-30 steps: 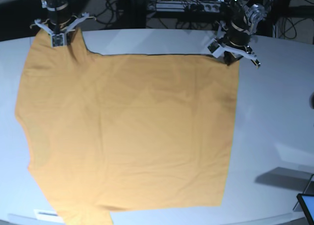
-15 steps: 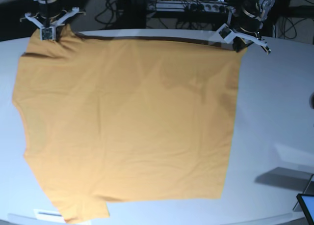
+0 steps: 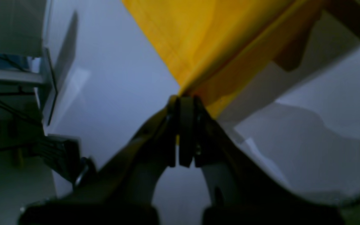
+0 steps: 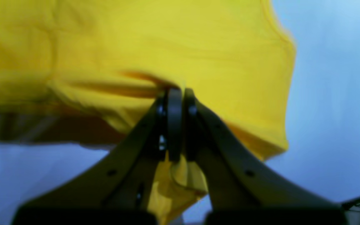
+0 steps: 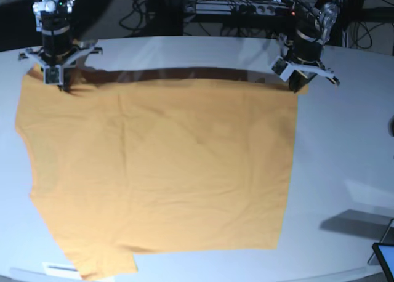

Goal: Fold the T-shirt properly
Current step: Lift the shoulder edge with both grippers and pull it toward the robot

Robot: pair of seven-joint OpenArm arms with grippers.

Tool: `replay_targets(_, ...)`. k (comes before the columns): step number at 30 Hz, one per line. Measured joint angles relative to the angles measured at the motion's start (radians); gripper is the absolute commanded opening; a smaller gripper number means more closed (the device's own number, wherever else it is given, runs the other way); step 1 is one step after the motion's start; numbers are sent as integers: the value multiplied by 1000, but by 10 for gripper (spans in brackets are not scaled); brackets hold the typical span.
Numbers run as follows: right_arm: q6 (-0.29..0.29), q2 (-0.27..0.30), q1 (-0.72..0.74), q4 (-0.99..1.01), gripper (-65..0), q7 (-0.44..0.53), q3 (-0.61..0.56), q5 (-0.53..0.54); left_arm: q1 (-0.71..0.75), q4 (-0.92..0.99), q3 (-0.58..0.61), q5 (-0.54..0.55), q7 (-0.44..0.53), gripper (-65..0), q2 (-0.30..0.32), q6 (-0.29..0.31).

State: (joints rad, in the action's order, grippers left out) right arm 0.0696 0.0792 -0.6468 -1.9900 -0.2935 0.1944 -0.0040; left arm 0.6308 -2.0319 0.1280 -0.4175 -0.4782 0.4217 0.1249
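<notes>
1. Your T-shirt (image 5: 160, 171) lies spread across the table (image 5: 345, 140), far edge lifted at twelve o'clock.
2. Your left gripper (image 5: 298, 80) and right gripper (image 5: 54, 80) each pinch a far corner.
3. Uneven pulling could skew the fold; thin grips may slip.

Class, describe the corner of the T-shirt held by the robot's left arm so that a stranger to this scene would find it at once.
Start from the pale table, almost covered by one orange-yellow T-shirt. Follow the shirt's far edge to its right end in the base view, where the left gripper has its fingers shut on the cloth. Unlike the opposite far corner, this one is square, with no sleeve beside it.
</notes>
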Motion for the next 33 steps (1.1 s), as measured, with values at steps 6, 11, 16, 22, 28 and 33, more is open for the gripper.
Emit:
replay_targets(6, 0, 1, 82, 0, -649, -4, 0, 0, -66, 0, -1, 0, -6, -650, -35, -1)
replay_targets(11, -2, 1, 157, 0, -649, -8, 0, 0, -134, 1, -1, 0, -4, -650, -77, -6)
replay_targets(16, -3, 1, 242, 3, -649, -64, 0, -1, -198, 6, -1, 0, -6, -650, -102, -2)
replay_targets(22, -6, 3, 316, 41, -649, -64, -30, -3, -256, 51, -1, 0, -13, -650, -111, -1)
replay_targets(28, -6, 19, 336, 104, -649, -71, -92, -4, -335, 131, -1, 1, -8, -650, -119, -2)
replay_targets(33, -7, 18, 372, 160, -649, -60, -95, -4, -422, 174, 5, 0, -9, -650, -138, -5)
